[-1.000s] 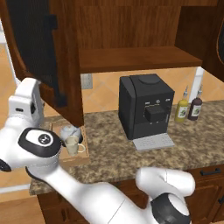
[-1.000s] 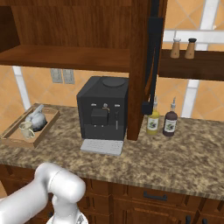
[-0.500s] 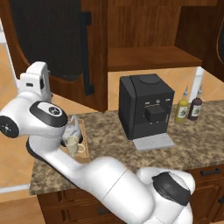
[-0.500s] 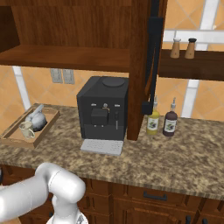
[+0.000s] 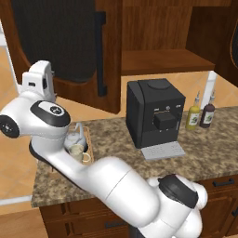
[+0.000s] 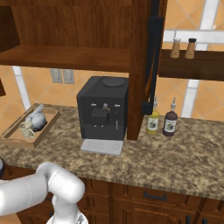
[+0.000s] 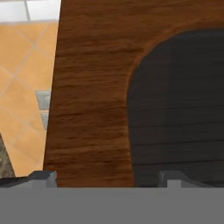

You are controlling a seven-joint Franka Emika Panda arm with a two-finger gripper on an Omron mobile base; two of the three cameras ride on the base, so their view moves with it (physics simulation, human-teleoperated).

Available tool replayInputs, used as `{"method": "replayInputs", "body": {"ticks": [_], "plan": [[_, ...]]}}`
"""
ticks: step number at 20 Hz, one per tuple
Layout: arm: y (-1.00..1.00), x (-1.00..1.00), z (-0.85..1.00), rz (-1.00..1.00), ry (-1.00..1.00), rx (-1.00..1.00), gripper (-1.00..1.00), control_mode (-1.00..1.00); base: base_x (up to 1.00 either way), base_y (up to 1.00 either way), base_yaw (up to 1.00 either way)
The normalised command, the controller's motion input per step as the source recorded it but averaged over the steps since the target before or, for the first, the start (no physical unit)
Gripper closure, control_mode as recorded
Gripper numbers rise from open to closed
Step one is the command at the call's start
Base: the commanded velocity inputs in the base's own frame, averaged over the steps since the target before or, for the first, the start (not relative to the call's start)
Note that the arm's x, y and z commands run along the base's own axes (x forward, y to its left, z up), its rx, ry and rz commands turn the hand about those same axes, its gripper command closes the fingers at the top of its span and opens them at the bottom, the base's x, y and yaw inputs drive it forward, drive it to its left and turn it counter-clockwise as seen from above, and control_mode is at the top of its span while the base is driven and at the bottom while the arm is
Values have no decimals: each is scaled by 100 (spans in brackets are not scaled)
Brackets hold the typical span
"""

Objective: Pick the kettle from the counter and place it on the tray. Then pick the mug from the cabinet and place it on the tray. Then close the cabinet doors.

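Observation:
The silver kettle (image 6: 36, 120) and the cream mug (image 6: 26, 130) both sit in the light-wood tray (image 6: 13, 139) at the left end of the counter (image 6: 175, 153). From the left base view, kettle (image 5: 74, 137) and mug (image 5: 76, 151) show just behind my arm. My gripper (image 7: 107, 178) is open, with nothing between its tips, right up against the left cabinet door (image 5: 60, 42), facing its wood frame (image 7: 87, 96) and black ribbed panel (image 7: 179, 109). That door stands partly swung in. The right door (image 6: 140, 65) stands open, edge-on. The cabinet shelf (image 6: 65, 57) is bare.
A black coffee machine (image 6: 105, 109) stands mid-counter below the cabinet. Two bottles (image 6: 153, 122) (image 6: 169, 124) stand to its right. Salt and pepper shakers (image 6: 175, 48) sit on a side shelf. Dark drawers (image 6: 153, 197) run beneath the counter.
The left cabinet door has swung further toward shut, and my hand has risen and followed it. Kettle, mug and tray have not moved.

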Motion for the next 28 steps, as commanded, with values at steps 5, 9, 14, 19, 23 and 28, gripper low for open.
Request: {"method": "replayInputs", "body": {"ticks": [5,9,14,19,23,28], "plan": [[-19,32,7,-3,4,0,-100,-100,0,0,0],[-16,41,5,-3,7,0,-100,-100,0,0,0],[-11,49,2,-3,8,0,-100,-100,0,0,0],[-7,46,0,-2,6,0,-100,-100,0,0,0],[-14,45,0,0,1,0,-100,-100,0,0,0],[-25,57,0,0,2,0,-100,-100,0,0,0]]}}
